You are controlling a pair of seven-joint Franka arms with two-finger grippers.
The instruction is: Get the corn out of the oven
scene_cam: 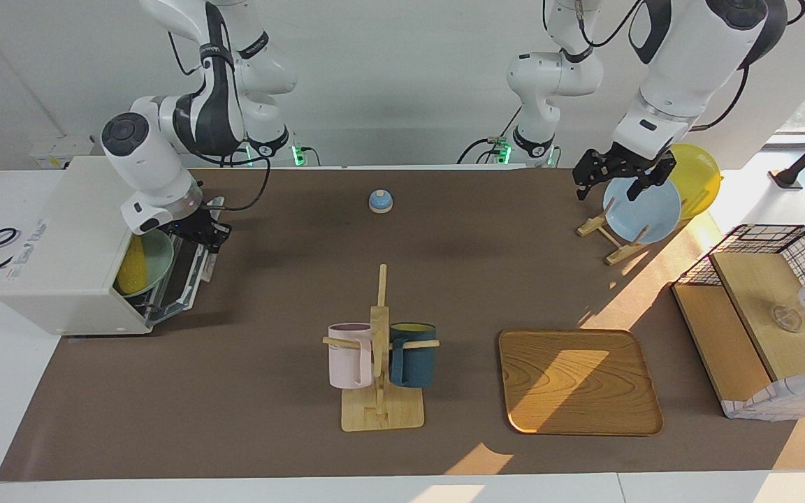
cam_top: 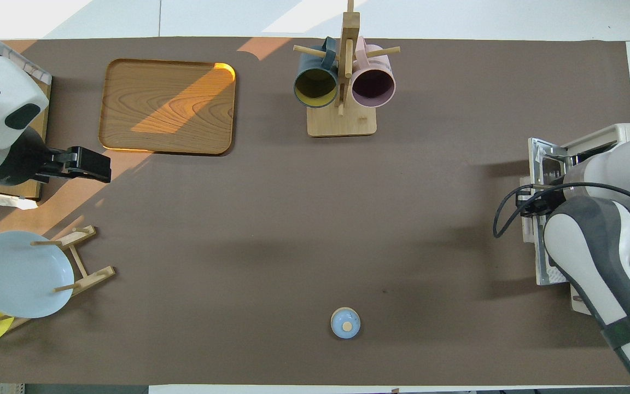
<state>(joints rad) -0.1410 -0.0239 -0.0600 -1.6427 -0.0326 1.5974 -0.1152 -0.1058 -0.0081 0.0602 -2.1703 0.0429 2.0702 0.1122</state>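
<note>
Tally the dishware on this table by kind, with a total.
Mugs: 2, a pink mug and a dark blue mug on the wooden mug stand
Plates: 2, a light blue plate and a yellow plate on the plate rack
Bowls: 1, a pale green bowl in the oven
Total: 5

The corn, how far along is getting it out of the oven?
Done: the oven door is pulled partway down. In hand: the right gripper, shut, is at the door's top edge. Left: the corn sits in a pale green bowl inside, not yet grasped. The left gripper waits open over the plate rack.
</note>
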